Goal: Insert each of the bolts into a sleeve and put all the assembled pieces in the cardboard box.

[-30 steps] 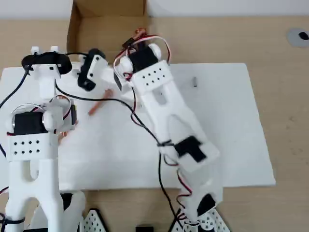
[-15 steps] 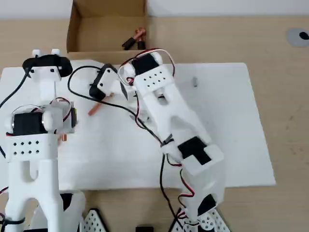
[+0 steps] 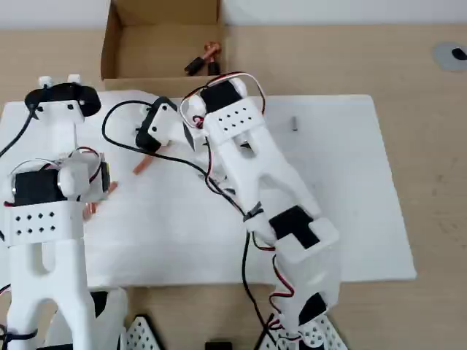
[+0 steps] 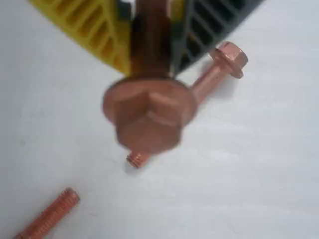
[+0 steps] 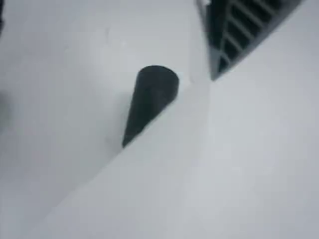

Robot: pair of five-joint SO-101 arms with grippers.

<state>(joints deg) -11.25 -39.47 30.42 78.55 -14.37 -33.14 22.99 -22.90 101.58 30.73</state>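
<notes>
Left claw (image 4: 152,30): pinched on copper bolt (image 4: 149,117) above white sheet (image 3: 350,182). Right claw (image 3: 152,135): near black sleeve (image 5: 149,99) on sheet, state not discernible. Judged pre-insertion; next, grip sleeve, align with bolt.

Left arm (image 3: 45,240): upright, reaching forward.
Left gripper (image 4: 152,59): pointing down, clamped on a bolt (image 4: 148,112).
Right arm (image 3: 252,164): leaning forward and to the left.
Right gripper (image 3: 153,130): low, turned left.

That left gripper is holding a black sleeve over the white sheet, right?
Not quite. The left gripper holds a copper bolt, not a black sleeve, as the left wrist view shows. The rest is right: it is over the white sheet.
</notes>
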